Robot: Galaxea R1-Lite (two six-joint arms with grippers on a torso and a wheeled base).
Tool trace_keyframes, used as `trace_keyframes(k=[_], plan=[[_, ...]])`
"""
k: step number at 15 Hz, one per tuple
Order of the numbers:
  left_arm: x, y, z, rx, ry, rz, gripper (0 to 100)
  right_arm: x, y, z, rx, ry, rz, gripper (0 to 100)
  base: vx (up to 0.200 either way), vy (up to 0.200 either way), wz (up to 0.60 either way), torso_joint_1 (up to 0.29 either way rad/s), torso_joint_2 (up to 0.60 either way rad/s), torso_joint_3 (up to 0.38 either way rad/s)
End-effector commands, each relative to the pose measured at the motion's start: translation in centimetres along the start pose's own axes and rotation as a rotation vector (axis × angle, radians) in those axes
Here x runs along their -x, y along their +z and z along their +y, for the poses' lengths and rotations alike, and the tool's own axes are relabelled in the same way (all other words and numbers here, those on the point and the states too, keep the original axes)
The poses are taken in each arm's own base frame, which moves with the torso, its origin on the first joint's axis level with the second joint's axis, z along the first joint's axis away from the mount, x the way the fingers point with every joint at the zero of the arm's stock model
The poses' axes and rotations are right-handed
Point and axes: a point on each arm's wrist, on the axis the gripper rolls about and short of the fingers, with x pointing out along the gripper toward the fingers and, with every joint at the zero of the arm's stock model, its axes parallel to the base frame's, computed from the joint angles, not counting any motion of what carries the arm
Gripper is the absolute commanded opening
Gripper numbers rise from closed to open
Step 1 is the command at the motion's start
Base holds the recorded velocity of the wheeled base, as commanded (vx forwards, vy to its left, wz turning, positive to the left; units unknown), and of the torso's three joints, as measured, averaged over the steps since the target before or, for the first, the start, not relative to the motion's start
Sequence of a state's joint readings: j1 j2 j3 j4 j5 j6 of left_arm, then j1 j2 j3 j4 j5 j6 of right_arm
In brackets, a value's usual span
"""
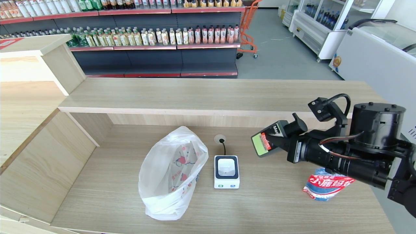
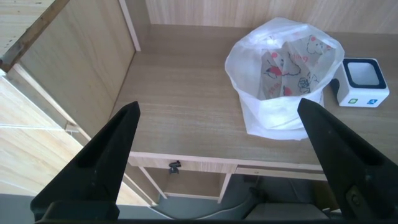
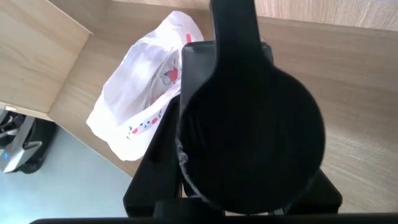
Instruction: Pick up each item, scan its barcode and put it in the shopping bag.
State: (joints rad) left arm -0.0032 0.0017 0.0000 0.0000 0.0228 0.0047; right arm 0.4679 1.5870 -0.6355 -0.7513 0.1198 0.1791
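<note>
My right gripper [image 1: 276,138] is shut on a dark pump bottle with a green and red end [image 1: 264,143], held in the air to the right of and above the white barcode scanner [image 1: 226,171]. The dark bottle [image 3: 249,124] blocks most of the right wrist view. A white plastic shopping bag [image 1: 172,172] stands open left of the scanner. The bag [image 2: 283,74] and scanner [image 2: 362,82] also appear in the left wrist view, beyond my open left gripper [image 2: 217,155], which hangs off the counter's front edge. A red, white and blue pouch [image 1: 325,187] lies under my right arm.
The wooden counter [image 1: 260,208] has a raised ledge [image 1: 211,94] behind and a side wall [image 1: 42,165] on the left. The scanner's cable [image 1: 223,146] runs into a hole in the counter. Store shelves with bottles [image 1: 156,35] stand far behind.
</note>
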Motion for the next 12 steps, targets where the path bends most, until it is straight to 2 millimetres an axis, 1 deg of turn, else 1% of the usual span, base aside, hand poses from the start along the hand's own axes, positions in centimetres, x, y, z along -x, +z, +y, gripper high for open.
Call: trace_keyframes(k=[1, 4, 7, 10, 12], plan=[[0.0, 0.0, 0.0, 0.000, 0.000, -0.002, 100, 0.6, 0.5, 0.1, 0.004, 0.003, -0.024, 0, 0.000, 0.000, 0.00, 0.000, 0.00, 0.000], [0.0, 0.0, 0.0, 0.000, 0.000, -0.002, 100, 0.7, 0.5, 0.2, 0.002, 0.004, -0.022, 0, -0.200, 0.000, 0.00, 0.007, 0.00, -0.001], [0.0, 0.0, 0.0, 0.000, 0.000, 0.000, 100, 1.3, -0.5, 0.0, -0.002, -0.003, 0.008, 0, -0.200, 0.000, 0.00, -0.002, 0.01, 0.001], [0.0, 0.0, 0.0, -0.001, 0.000, 0.000, 100, 1.7, -0.7, -0.1, -0.022, -0.007, 0.012, 0, 0.000, 0.000, 0.00, 0.000, 0.00, 0.000], [0.0, 0.0, 0.0, -0.001, 0.000, 0.000, 100, 1.8, -0.5, 0.0, -0.065, -0.007, 0.004, 0, 0.000, 0.200, 0.00, 0.007, 0.00, 0.017]])
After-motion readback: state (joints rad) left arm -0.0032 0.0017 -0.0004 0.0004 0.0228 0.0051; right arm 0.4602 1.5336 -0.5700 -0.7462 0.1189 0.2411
